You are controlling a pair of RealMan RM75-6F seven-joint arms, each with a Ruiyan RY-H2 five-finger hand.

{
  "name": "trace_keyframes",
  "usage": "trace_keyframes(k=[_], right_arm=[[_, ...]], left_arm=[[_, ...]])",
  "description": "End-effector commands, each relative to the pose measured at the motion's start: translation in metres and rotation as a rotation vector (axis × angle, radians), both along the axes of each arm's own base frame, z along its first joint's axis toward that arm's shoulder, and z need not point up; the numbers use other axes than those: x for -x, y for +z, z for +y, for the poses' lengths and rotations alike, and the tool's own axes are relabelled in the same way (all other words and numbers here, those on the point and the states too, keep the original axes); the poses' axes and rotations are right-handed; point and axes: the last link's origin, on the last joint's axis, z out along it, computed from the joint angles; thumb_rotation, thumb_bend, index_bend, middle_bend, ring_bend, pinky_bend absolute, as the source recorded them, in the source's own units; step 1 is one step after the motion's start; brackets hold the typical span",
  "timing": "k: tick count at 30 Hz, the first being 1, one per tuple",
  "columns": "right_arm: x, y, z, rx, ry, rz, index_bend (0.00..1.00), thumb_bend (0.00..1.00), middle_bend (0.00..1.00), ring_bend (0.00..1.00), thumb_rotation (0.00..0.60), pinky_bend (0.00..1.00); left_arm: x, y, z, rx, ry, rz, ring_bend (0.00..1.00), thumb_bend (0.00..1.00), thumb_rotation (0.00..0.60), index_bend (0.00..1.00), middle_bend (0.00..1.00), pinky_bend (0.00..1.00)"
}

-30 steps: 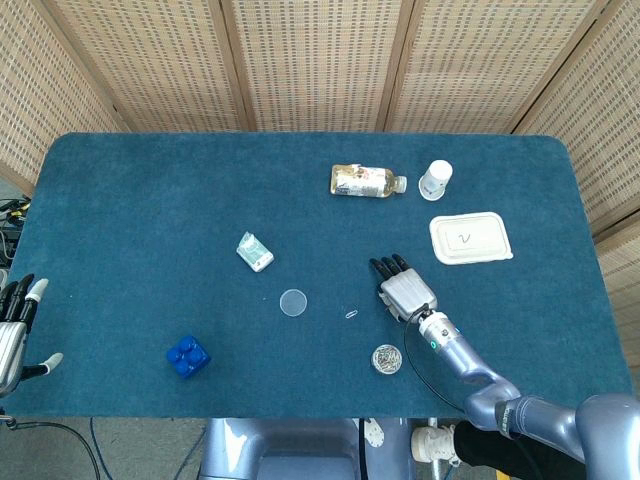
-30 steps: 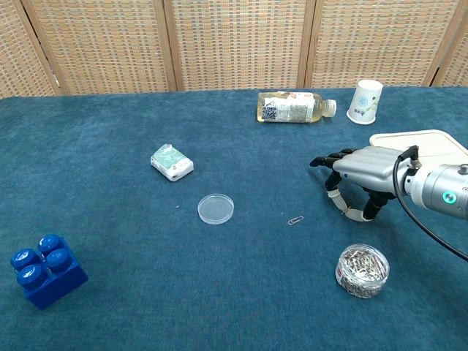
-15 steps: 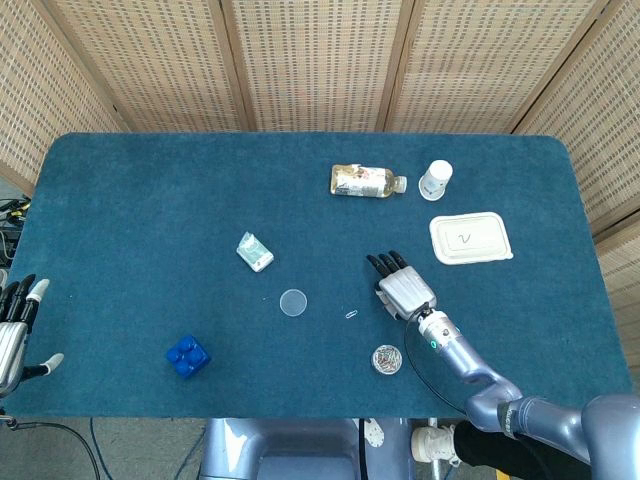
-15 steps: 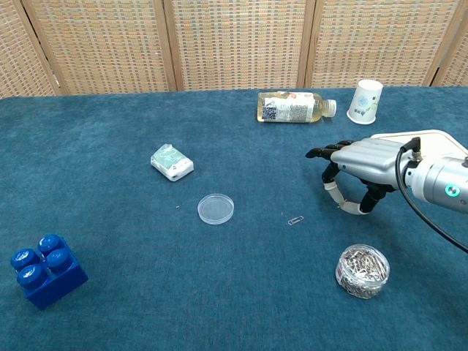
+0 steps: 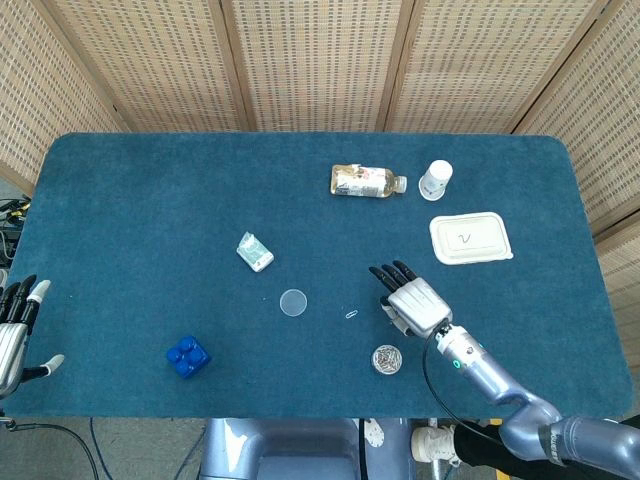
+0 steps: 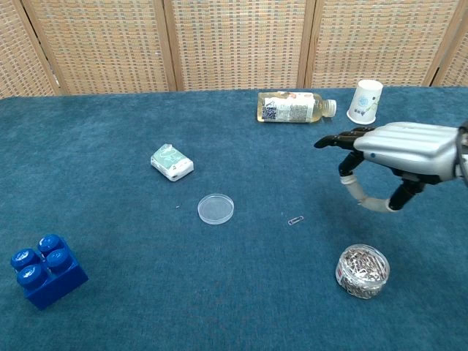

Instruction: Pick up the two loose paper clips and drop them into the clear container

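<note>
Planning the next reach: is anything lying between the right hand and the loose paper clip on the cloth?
Nothing visible does. Bare blue cloth lies between the right hand and the paper clip.

My head camera looks steeply down on the whole tabletop point(image 5: 150, 200); my chest camera sits lower and nearer, facing across it. Both share its middle.

We see matt blue cloth on the table point(image 5: 150, 200), a glossy silver metal right hand point(image 6: 404, 149), and a clear plastic container point(image 6: 362, 271).
</note>
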Motion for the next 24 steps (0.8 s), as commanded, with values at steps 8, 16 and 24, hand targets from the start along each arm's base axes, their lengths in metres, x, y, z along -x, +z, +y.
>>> trace_keyframes(k=[8,16,24], right_arm=[[0.017,0.018,0.048,-0.046,0.028,0.022,0.65,0.47,0.02,0.00,0.600,0.00],[0.013,0.003,0.062,-0.094,0.061,0.031,0.65,0.47,0.02,0.00,0.600,0.00],[-0.004,-0.016,0.056,-0.116,0.093,0.045,0.65,0.47,0.02,0.00,0.600,0.00]], left_arm=[[-0.003,-0.002,0.001,0.011,-0.013,0.002,0.00,0.04,0.600,0.00,0.00,0.00],[-0.005,-0.003,-0.001,0.012,-0.019,0.005,0.00,0.04,0.600,0.00,0.00,0.00],[-0.004,-0.003,0.000,0.013,-0.015,0.004,0.00,0.04,0.600,0.00,0.00,0.00]])
